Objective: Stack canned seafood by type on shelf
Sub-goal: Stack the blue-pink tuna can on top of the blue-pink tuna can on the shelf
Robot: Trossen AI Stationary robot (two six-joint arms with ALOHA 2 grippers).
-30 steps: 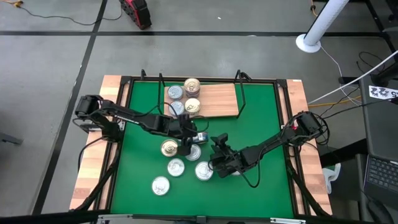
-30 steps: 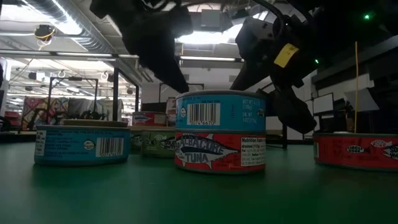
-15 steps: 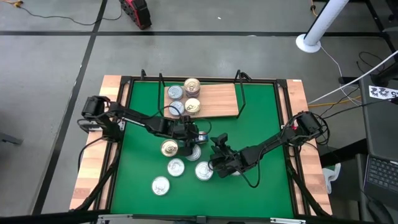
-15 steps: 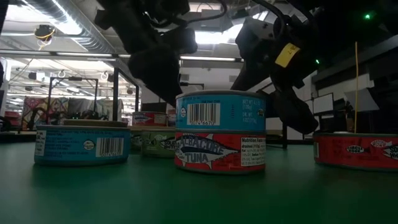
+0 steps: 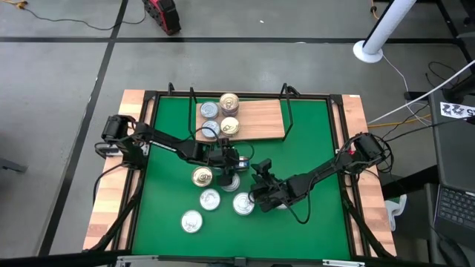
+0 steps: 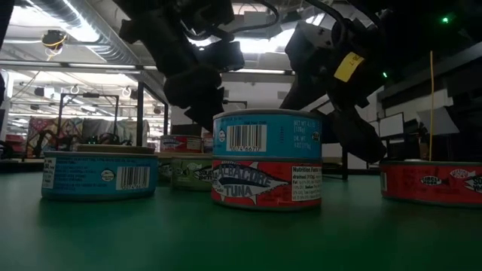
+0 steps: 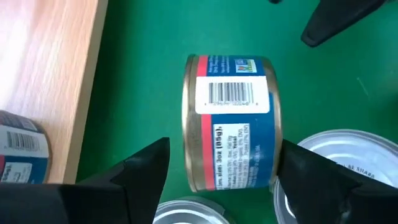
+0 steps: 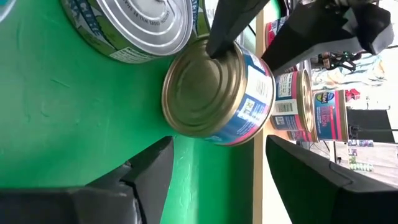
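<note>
On the green table (image 5: 167, 193), the shelf (image 5: 260, 119) lies at the far middle with four tins (image 5: 229, 103) clustered at its left end, some apparently stacked. About five more tins (image 5: 210, 199) stand loose on the mat near the middle, so the sorting looks under halfway done. The left gripper (image 5: 228, 165) reaches in from the left, its fingers (image 7: 143, 168) spread apart on either side of a blue-and-red tin (image 7: 230, 121) just near of the shelf, not yet closed on it. The right gripper (image 5: 260, 172) hovers just right of that tin, its fingers (image 8: 146, 168) also apart and empty. Picking this tin and placing it with its kind seems the step in hand.
</note>
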